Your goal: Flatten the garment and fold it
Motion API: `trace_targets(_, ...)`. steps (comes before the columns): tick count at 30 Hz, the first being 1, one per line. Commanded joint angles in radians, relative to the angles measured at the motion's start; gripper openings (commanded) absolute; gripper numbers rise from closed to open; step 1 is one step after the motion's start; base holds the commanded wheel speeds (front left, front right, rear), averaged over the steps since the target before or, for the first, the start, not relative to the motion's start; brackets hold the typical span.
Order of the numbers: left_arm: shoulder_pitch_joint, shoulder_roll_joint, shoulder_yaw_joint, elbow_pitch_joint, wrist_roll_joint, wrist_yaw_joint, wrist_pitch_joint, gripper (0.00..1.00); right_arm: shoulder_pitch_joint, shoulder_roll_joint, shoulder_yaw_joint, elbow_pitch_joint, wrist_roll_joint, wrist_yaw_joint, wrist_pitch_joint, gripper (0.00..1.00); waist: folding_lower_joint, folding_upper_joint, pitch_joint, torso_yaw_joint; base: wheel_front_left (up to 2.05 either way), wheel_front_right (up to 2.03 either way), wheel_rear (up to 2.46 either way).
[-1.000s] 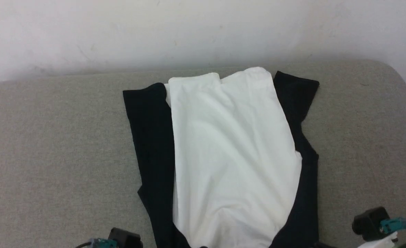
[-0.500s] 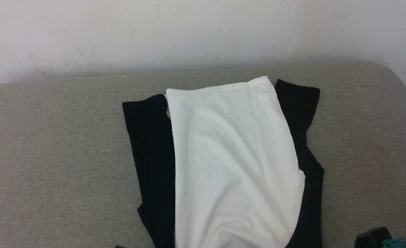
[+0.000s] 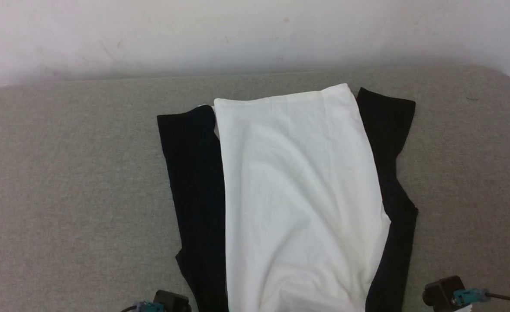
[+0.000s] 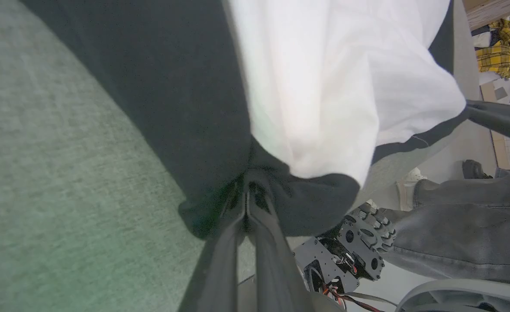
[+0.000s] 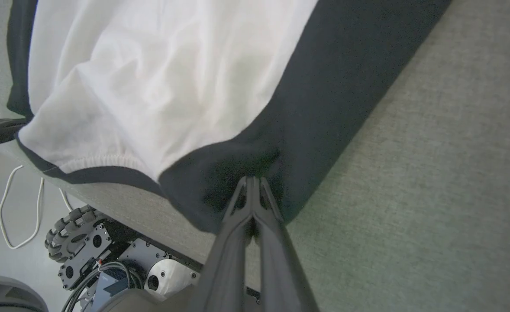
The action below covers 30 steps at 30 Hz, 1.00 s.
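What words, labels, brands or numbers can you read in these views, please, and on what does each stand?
None can be read.
The garment shows a plain white panel and black sides, no lettering in view.
The grey surface bears no print.
The left gripper and right gripper, both shut on the garment's black hem, carry no legible marking.

1. The T-shirt lies on the counter, midway between left and right, running lengthwise from the near edge toward the far side.
2. Its middle panel sits between two side panels, one to the left and one to the right.
3. Its near hem hangs over the counter's near edge.
4. The left claw pinches the hem's near-left corner, and the right claw pinches the near-right corner.
5. A wall stands behind the counter's far edge.
6. The robot's wheeled base sits below the near edge, with a cord on the floor beside it.
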Motion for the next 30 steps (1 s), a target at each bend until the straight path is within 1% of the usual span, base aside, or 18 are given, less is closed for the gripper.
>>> trace_targets(1, -0.019, -0.018, 0.003, 0.031, -0.001, -0.016, -0.020, 0.74, -0.023, 0.008, 0.005, 0.026, 0.005, -0.001, -0.024, 0.06, -0.0001, 0.0000, 0.005, 0.004, 0.00, 0.00, 0.00)
trace_targets(2, -0.024, -0.026, 0.003, 0.048, 0.000, -0.021, -0.028, 0.77, -0.030, 0.007, 0.010, 0.039, 0.007, -0.001, -0.034, 0.07, -0.0001, 0.0000, 0.006, 0.004, 0.00, 0.00, 0.00)
trace_targets(3, -0.027, -0.034, 0.005, 0.064, -0.001, -0.025, -0.037, 0.86, -0.037, 0.008, 0.014, 0.052, 0.009, -0.001, -0.043, 0.13, -0.0001, 0.0000, 0.007, 0.003, 0.00, 0.00, 0.00)
trace_targets(4, -0.030, -0.041, 0.005, 0.079, -0.001, -0.029, -0.044, 0.98, -0.043, 0.008, 0.016, 0.063, 0.010, -0.001, -0.054, 0.31, -0.0001, 0.0000, 0.007, 0.002, 0.00, 0.00, 0.00)
trace_targets(5, -0.031, -0.047, 0.004, 0.092, -0.002, -0.033, -0.049, 1.00, -0.049, 0.008, 0.020, 0.072, 0.010, -0.001, -0.063, 0.44, -0.0001, 0.0000, 0.007, 0.000, 0.00, 0.00, 0.00)
trace_targets(6, -0.031, -0.047, 0.004, 0.092, -0.002, -0.033, -0.049, 1.00, -0.049, 0.008, 0.020, 0.072, 0.010, -0.001, -0.063, 0.44, -0.0001, 0.0000, 0.007, 0.000, 0.00, 0.00, 0.00)
trace_targets(7, -0.030, -0.056, 0.007, 0.103, -0.009, -0.038, -0.057, 1.00, -0.052, 0.007, 0.025, 0.078, 0.011, -0.001, -0.069, 0.87, -0.0001, 0.0000, 0.006, -0.002, 0.00, 0.00, 0.00)
trace_targets(8, -0.029, -0.063, 0.012, 0.112, -0.015, -0.042, -0.067, 1.00, -0.054, 0.008, 0.027, 0.081, 0.016, -0.001, -0.071, 1.00, -0.0001, 0.0000, 0.004, -0.004, 0.00, 0.00, 0.00)
trace_targets(10, -0.024, -0.073, 0.020, 0.119, -0.027, -0.047, -0.082, 1.00, -0.051, 0.002, 0.028, 0.079, 0.028, -0.001, -0.071, 1.00, -0.0001, 0.0000, -0.002, -0.006, 0.00, 0.00, 0.00)
trace_targets(14, 0.015, -0.072, 0.068, 0.069, -0.067, -0.033, -0.131, 1.00, -0.010, -0.020, 0.000, 0.026, 0.074, -0.001, -0.029, 1.00, -0.0001, 0.0000, -0.013, -0.010, 0.00, 0.00, 0.00)
trace_targets(16, 0.053, -0.057, 0.101, 0.012, -0.100, -0.021, -0.152, 1.00, 0.025, -0.024, -0.045, -0.024, 0.095, -0.001, -0.003, 1.00, -0.0001, 0.0000, -0.018, -0.012, 0.00, 0.00, 0.00)
trace_targets(18, 0.095, -0.033, 0.146, -0.059, -0.124, -0.002, -0.186, 1.00, 0.064, -0.015, -0.111, -0.089, 0.100, -0.001, 0.010, 1.00, -0.0001, 0.0000, -0.022, -0.012, 0.00, 0.00, 0.00)
trace_targets(20, 0.131, -0.007, 0.203, -0.134, -0.124, 0.025, -0.248, 1.00, 0.088, 0.024, -0.200, -0.162, 0.076, -0.001, -0.017, 1.00, -0.0001, 0.0000, -0.024, -0.012, 0.00, 0.00, 0.00)
trace_targets(22, 0.154, 0.009, 0.261, -0.197, -0.092, 0.065, -0.332, 1.00, 0.090, 0.093, -0.299, -0.219, 0.023, -0.001, -0.081, 1.00, -0.0001, 0.0000, -0.024, -0.010, 0.00, 0.00, 0.00)
trace_targets(24, 0.160, 0.008, 0.316, -0.238, -0.033, 0.113, -0.425, 1.00, 0.078, 0.165, -0.361, -0.264, -0.041, -0.001, -0.154, 1.00, -0.0001, 0.0000, -0.023, -0.008, 0.00, 0.00, 0.00)
trace_targets(26, 0.158, -0.024, 0.370, -0.266, 0.024, 0.143, -0.470, 1.00, 0.063, 0.216, -0.383, -0.289, -0.110, -0.001, -0.216, 1.00, -0.0001, 0.0000, -0.022, -0.008, 0.00, 0.00, 0.00)
trace_targets(28, 0.152, -0.054, 0.408, -0.274, 0.129, 0.169, -0.482, 1.00, 0.043, 0.245, -0.389, -0.297, -0.186, -0.001, -0.288, 1.00, -0.0001, 0.0000, -0.020, -0.011, 0.00, 0.00, 0.00)
trace_targets(30, 0.143, -0.119, 0.460, -0.289, 0.255, 0.189, -0.484, 1.00, 0.021, 0.272, -0.393, -0.290, -0.254, -0.001, -0.373, 1.00, -0.0001, 0.0000, -0.018, -0.013, 0.00, 0.00, 0.00)
